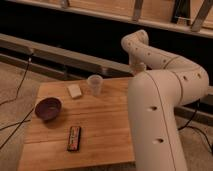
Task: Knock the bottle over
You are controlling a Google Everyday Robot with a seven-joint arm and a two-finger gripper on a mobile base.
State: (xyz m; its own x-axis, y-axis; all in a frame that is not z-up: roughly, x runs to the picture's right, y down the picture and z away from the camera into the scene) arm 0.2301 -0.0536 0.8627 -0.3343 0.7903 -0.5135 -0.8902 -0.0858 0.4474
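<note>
I cannot make out the clear bottle in the camera view; it may be hidden behind my arm. My gripper point(137, 68) hangs at the end of the white arm point(160, 100), by the far right edge of the wooden table point(105, 125). It is to the right of a clear open-topped cup point(95, 84) and apart from it. The arm curves up and over from the right and covers the table's right side.
A dark purple bowl point(48, 108) sits at the table's left. A pale flat block point(74, 90) lies left of the cup. A dark bar point(74, 138) lies near the front. A dark ledge point(60, 57) runs behind the table. Cables point(20, 80) trail on the floor at left.
</note>
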